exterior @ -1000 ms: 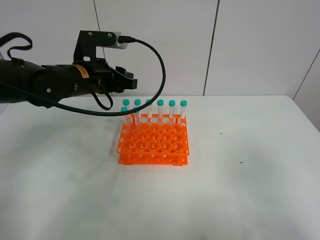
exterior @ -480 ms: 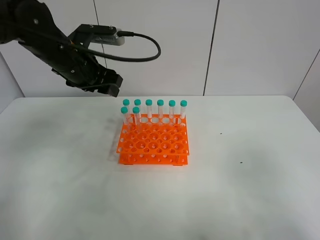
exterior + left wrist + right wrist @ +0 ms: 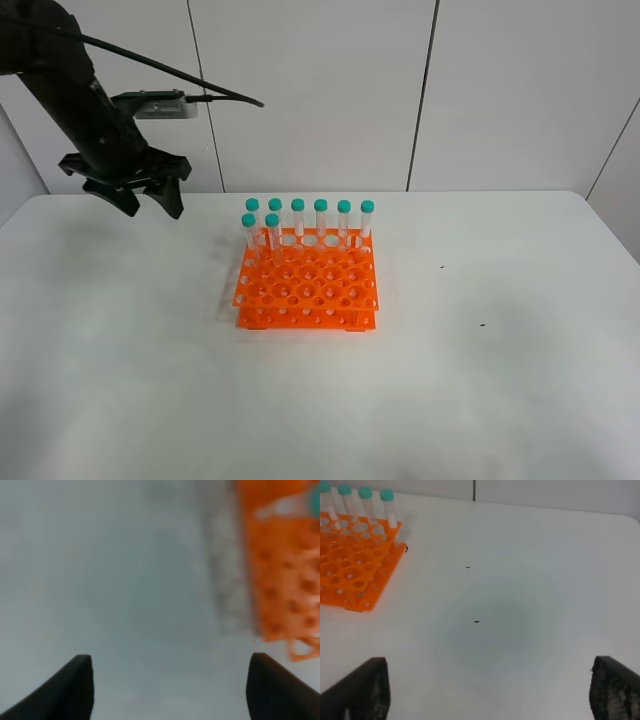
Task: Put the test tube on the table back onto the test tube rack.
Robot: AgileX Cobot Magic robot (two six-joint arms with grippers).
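The test tubes (image 3: 272,228) we can find all stand upright in the orange rack (image 3: 307,287): six green-capped ones along its back row and two more at its left end, just in front. We cannot say which of them is the one named in the task, since they look alike. No tube lies on the white worktop (image 3: 480,380) in any view. The left wrist view is blurred, so we make out only a smear of orange and one pale tube there. The right wrist view cuts the rack off at its edge. The left gripper (image 3: 140,198) hangs above the worktop's far left, well apart from the rack, fingers spread wide and holding nothing. The right gripper (image 3: 490,692) shows only two dark fingertips (image 3: 362,687), also spread wide, with bare worktop between them.
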